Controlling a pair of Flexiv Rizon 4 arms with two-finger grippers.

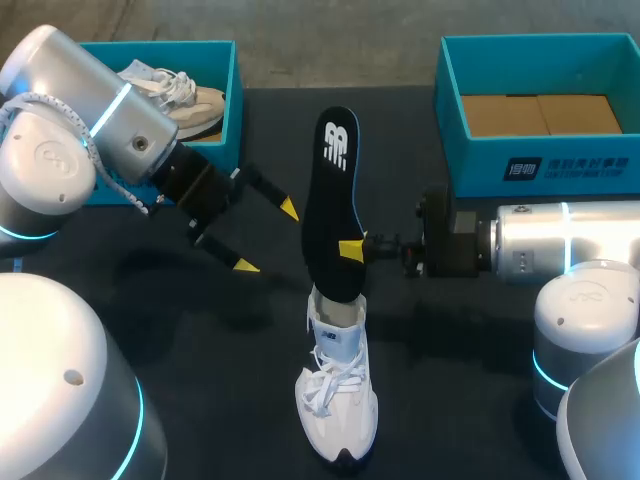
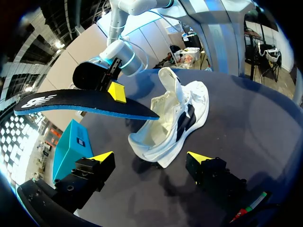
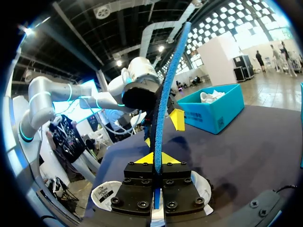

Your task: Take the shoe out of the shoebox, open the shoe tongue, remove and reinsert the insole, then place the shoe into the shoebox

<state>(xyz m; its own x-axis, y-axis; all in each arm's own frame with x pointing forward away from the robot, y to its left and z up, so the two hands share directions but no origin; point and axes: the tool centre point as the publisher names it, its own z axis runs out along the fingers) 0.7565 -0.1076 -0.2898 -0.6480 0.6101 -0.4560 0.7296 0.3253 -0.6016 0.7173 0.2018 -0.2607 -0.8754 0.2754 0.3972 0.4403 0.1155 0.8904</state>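
Observation:
A white shoe (image 1: 338,400) stands on the black table, toe toward the near edge and tongue pulled up. A black insole (image 1: 333,190) with a blue underside is held on edge above it, its lower end at the shoe's opening. My right gripper (image 1: 352,250) is shut on the insole nearer its lower end. In the right wrist view the insole (image 3: 165,99) rises edge-on from that gripper (image 3: 155,158). My left gripper (image 1: 265,235) hangs open just left of the insole, touching nothing. In the left wrist view the shoe (image 2: 170,118) lies ahead of its open fingers (image 2: 151,158), and the insole (image 2: 80,101) points into the shoe.
A teal shoebox (image 1: 232,110) at the back left holds another pale shoe (image 1: 190,95). A second teal shoebox (image 1: 540,150) with a brown cardboard floor stands at the back right, behind my right arm.

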